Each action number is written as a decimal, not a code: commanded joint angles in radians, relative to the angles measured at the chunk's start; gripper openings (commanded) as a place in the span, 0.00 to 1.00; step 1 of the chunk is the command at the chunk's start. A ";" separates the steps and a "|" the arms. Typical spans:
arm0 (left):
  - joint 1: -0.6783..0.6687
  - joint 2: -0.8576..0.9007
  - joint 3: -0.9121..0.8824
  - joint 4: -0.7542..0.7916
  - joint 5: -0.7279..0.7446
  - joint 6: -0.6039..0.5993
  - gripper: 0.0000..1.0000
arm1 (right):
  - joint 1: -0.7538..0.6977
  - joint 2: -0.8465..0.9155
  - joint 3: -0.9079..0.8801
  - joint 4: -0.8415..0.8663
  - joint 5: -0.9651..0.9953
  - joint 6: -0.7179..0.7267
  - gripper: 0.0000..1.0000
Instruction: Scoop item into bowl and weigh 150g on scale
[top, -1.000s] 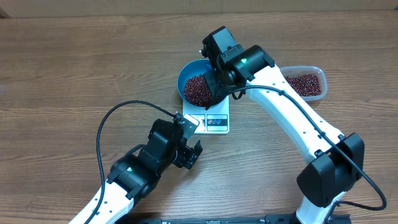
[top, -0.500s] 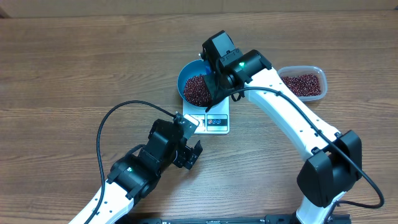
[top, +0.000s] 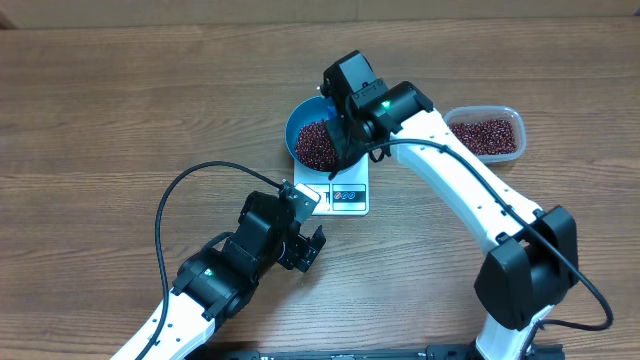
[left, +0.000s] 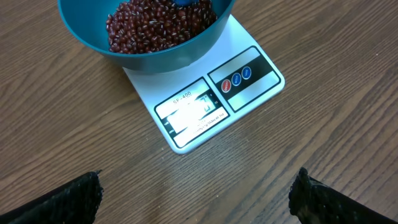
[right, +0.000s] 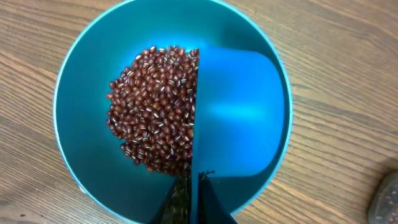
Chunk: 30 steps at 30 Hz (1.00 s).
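Note:
The blue bowl stands on the white scale and holds a heap of dark red beans. My right gripper hangs over the bowl's right side, shut on the thin handle of a small blue scoop. The scoop is turned on its side inside the bowl, next to the beans, and I see no beans in it. My left gripper is open over bare table in front of the scale, nothing between its fingers. The scale's display is too glared to read.
A clear plastic tub with more beans sits to the right of the scale, behind the right arm. The left arm's black cable loops over the table at the left. Wood table surrounds everything.
My right gripper with the scoop has shifted slightly left over the bowl. The left arm has not moved.

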 joint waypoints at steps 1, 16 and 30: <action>0.004 0.005 -0.007 0.001 -0.009 -0.003 1.00 | -0.007 0.018 0.000 0.005 -0.037 -0.004 0.04; 0.004 0.005 -0.007 0.001 -0.009 -0.003 1.00 | -0.007 0.018 0.000 -0.055 -0.256 -0.006 0.04; 0.004 0.005 -0.007 0.001 -0.009 -0.003 1.00 | -0.115 0.016 0.036 -0.040 -0.520 -0.007 0.04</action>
